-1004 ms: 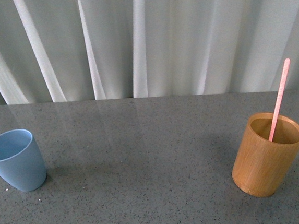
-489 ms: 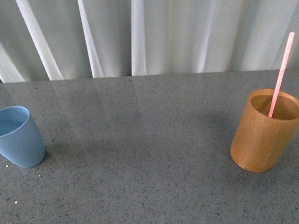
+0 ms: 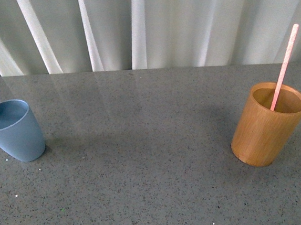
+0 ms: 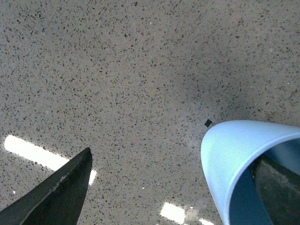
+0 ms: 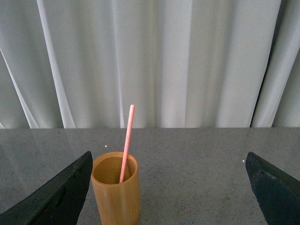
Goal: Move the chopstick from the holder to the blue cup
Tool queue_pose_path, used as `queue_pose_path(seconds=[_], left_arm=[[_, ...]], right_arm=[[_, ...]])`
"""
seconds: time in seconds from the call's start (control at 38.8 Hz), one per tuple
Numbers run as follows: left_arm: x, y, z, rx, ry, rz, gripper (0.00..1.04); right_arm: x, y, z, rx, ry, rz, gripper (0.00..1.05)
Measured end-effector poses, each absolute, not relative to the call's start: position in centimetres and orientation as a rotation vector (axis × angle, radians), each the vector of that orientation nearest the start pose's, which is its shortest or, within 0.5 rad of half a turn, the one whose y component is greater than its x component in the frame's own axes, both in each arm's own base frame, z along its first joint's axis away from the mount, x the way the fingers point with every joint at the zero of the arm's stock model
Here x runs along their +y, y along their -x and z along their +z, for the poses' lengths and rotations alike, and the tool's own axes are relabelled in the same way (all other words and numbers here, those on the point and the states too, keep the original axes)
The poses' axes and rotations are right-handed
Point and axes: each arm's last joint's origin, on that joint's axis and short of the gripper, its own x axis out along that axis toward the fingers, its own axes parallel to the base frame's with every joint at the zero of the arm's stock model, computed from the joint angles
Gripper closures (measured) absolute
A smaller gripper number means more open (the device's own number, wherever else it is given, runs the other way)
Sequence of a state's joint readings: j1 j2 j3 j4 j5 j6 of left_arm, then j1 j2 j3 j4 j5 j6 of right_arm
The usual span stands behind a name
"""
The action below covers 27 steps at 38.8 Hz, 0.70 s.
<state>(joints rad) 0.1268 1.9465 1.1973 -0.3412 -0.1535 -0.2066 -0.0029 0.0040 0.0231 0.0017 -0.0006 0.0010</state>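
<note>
right gripper [image 5: 168,157] spread wide, nearer arm; chopstick [image 5: 125,143] straight ahead, near-upright in holder [image 5: 115,192]. left gripper [image 4: 171,157] spread, straddling blue cup [image 4: 225,150] rim

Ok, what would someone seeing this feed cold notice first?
The pink chopstick, leaning up out of the orange-brown holder on the right of the table. Then the blue cup at the far left, with the left jaws open astride its wall, one inside and one outside.
</note>
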Motion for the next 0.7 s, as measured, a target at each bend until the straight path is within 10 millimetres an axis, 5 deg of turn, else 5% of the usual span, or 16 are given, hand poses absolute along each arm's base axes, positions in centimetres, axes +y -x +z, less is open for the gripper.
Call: queue_pose_path(seconds=[0.21, 0.51, 0.7], left_arm=[[5.2, -37.9, 13.2, 1.088, 0.166, 0.364, 0.07], [3.1, -38.1, 13.0, 1.106, 0.136, 0.278, 0.65], [2.3, -38.1, 13.0, 1.116, 0.125, 0.255, 0.87]], right_arm=[[0.0, -9.6, 17.1, -0.021, -0.001, -0.002, 0.10], [0.0, -9.6, 17.1, -0.021, -0.001, -0.002, 0.10], [0.0, -9.6, 17.1, -0.021, -0.001, -0.002, 0.10]])
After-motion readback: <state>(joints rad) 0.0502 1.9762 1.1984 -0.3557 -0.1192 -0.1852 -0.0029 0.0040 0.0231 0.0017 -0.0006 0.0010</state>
